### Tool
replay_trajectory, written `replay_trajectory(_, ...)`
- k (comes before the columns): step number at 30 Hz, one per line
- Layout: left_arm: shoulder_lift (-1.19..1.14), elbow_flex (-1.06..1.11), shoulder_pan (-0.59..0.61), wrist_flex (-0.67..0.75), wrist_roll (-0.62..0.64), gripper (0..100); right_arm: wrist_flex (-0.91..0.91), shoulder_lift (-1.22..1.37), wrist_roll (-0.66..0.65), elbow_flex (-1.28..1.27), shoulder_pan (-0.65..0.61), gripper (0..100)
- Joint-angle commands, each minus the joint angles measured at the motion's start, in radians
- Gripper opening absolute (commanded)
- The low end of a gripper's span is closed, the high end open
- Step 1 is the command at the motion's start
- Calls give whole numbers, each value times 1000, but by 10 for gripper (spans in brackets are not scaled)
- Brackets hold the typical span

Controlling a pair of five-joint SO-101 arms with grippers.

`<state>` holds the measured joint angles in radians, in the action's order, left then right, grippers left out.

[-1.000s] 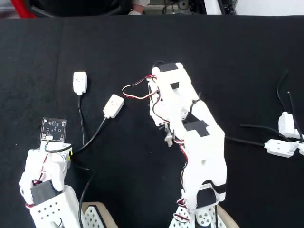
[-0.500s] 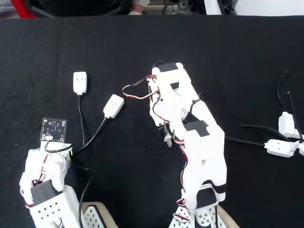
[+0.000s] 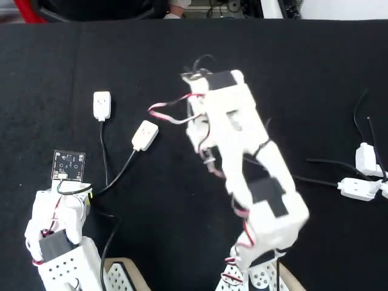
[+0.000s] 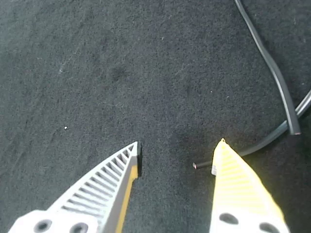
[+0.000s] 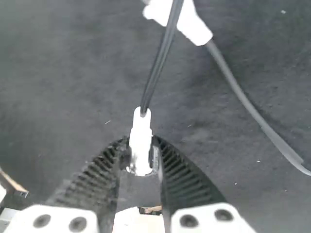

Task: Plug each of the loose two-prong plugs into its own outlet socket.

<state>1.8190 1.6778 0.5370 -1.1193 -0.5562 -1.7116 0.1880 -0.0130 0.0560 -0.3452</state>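
White plug [image 5: 140, 132] pinched between right claw [image 5: 141, 145] tips, left claw [image 4: 179, 142] spread above black cloth [image 4: 97, 73]

Work surface: table [image 3: 315, 66] under black felt-like cloth, covering intact, light lint scattered across it, one white speck [image 4: 65, 128] noted. Beyond the far edge: red object [image 3: 24, 9] at one corner, white panel [image 3: 339, 8] at the other, dark cables [image 3: 221, 7] between them. Near edge: tan-edged board [image 3: 140, 277], partly visible.
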Motion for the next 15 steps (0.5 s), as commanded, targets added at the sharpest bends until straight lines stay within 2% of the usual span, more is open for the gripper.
replay_trajectory(1,6,21,-7,21,2,245,61,-260,41,-111,-124,11)
replay_trajectory(7,6,21,-10,23,6,245,281,-582,55,-364,-301,11)
replay_trajectory(11,6,21,-48,21,8,245,529,-737,71,-524,-318,11)
replay_trajectory(15,6,13,-90,23,8,245,758,-843,155,-687,-333,11)
